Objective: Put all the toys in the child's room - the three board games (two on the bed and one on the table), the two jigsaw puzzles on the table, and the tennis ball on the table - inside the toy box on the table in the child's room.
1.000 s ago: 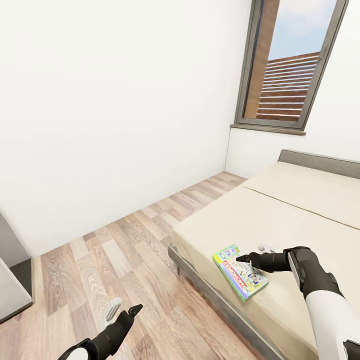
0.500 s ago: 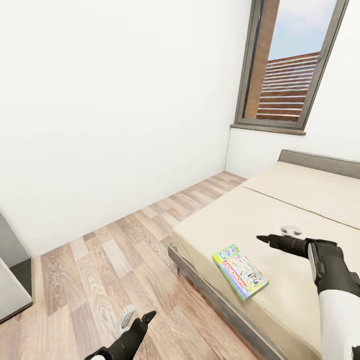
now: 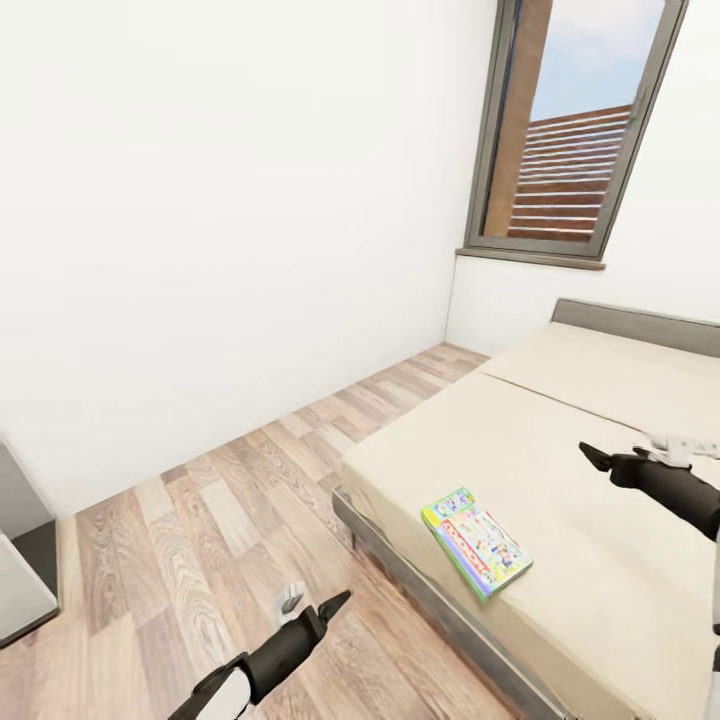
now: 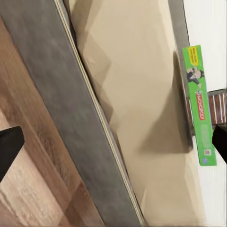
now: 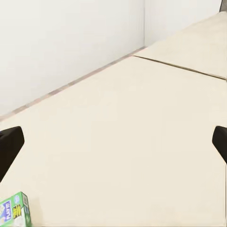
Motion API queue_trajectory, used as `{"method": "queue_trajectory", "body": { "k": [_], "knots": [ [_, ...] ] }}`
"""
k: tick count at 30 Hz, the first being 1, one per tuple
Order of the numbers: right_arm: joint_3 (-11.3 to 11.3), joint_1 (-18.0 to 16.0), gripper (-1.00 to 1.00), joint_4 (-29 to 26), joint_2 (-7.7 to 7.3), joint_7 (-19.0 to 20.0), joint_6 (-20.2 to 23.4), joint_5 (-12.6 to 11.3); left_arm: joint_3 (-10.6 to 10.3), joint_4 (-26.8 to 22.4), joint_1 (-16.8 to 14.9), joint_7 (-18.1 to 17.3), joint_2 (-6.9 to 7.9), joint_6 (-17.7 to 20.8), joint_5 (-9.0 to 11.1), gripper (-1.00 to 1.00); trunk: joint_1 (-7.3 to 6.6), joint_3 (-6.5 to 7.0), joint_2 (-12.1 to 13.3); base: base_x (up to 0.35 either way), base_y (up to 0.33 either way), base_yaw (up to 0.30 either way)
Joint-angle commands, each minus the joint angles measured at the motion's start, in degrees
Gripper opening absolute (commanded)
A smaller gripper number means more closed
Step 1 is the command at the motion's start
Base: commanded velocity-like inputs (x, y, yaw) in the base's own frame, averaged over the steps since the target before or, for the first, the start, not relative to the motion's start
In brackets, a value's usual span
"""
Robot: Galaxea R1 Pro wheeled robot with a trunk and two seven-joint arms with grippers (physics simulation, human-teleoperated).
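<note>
One board game [image 3: 478, 540], a flat yellow-green box with a red title band, lies near the front corner of the bed [image 3: 570, 410]. My right gripper [image 3: 628, 452] hovers open over the mattress, well to the right of the box and apart from it. My left gripper [image 3: 316, 600] is open and empty above the plank floor, just left of the bed frame. In the left wrist view the board game [image 4: 199, 104] shows edge-on, green with red lettering, between the open fingers [image 4: 9, 150]. The right wrist view catches a corner of the board game [image 5: 14, 210] on the mattress.
The bed's dark grey frame [image 3: 420, 585] runs along the wood floor [image 3: 200, 510]. White walls close the room, with a tall window [image 3: 570, 130] above the bed's far end. A grey panel [image 3: 20, 560] stands at the left edge.
My right gripper has drawn away from the board game, up and to the right over the mattress. My left arm has moved right toward the bed. The box has not moved.
</note>
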Motion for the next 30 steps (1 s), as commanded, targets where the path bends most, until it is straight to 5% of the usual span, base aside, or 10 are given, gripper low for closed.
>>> {"method": "queue_trajectory", "body": {
  "k": [1,7,20,30],
  "knots": [
    [-0.1,0.4,1.0,-0.4,0.01,0.8,0.4,0.2,-0.1,0.5,-0.3,-0.9,0.02,0.5,0.5,1.0,-0.01,-0.05,0.0,0.0,0.0,-0.206],
    [-0.2,1.9,1.0,-1.6,0.01,1.4,2.5,-1.0,0.0,4.9,-1.5,-7.0,0.07,0.1,0.4,1.0,-0.01,-0.05,0.0,0.0,0.0,-0.272],
    [0.1,2.0,1.0,-1.8,0.03,1.5,2.7,-1.2,0.1,7.1,-2.0,-8.0,-0.15,0.1,0.7,1.0,-0.01,-0.05,0.0,0.0,0.0,-0.293],
    [0.2,2.1,1.0,-1.8,0.1,1.5,2.5,-1.2,-0.2,3.1,-1.9,-8.6,-0.18,0.1,0.7,1.0,-0.01,-0.05,0.0,0.0,0.0,-0.11]
  ]
}}
